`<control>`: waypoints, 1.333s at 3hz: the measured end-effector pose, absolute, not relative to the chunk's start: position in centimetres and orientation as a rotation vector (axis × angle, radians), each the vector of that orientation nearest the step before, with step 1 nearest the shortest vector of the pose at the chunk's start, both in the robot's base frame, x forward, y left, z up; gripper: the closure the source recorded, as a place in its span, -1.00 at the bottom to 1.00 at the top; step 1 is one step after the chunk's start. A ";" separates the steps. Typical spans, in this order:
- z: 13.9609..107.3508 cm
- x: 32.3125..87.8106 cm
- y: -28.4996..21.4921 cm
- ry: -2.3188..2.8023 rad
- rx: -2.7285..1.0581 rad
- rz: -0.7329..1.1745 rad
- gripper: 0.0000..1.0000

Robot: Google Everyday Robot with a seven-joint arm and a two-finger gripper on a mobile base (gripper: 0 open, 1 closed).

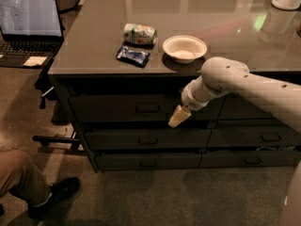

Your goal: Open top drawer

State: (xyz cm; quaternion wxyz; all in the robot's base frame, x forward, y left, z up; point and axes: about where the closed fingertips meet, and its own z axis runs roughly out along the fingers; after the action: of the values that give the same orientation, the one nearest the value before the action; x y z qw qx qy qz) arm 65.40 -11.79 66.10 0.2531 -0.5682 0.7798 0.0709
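The top drawer [113,108] is a wide dark grey front just under the counter top, with a small bar handle [147,108] at its centre. It sits flush with the fronts beside it. My gripper [178,117] hangs in front of the drawer's right part, a little right of and below the handle, at the end of my white arm [235,81]. It is apart from the handle and holds nothing that I can see.
Two shallower drawers [147,140] lie below, more drawer fronts [263,136] to the right. On the counter are a can [139,33], a blue packet [133,56] and a white bowl [184,48]. A laptop [29,25] stands far left. A person's leg and shoe [35,187] are at lower left.
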 end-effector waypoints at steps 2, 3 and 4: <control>66.5 65.8 -11.9 2.087 -1.480 0.190 -0.60; 66.9 65.5 -12.7 2.091 -1.462 0.174 -0.13; 67.2 64.9 -13.4 2.102 -1.468 0.162 0.34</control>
State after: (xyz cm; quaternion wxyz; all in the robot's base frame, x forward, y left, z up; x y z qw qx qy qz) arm 64.89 -13.44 67.24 0.2825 -0.5481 0.7849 0.0605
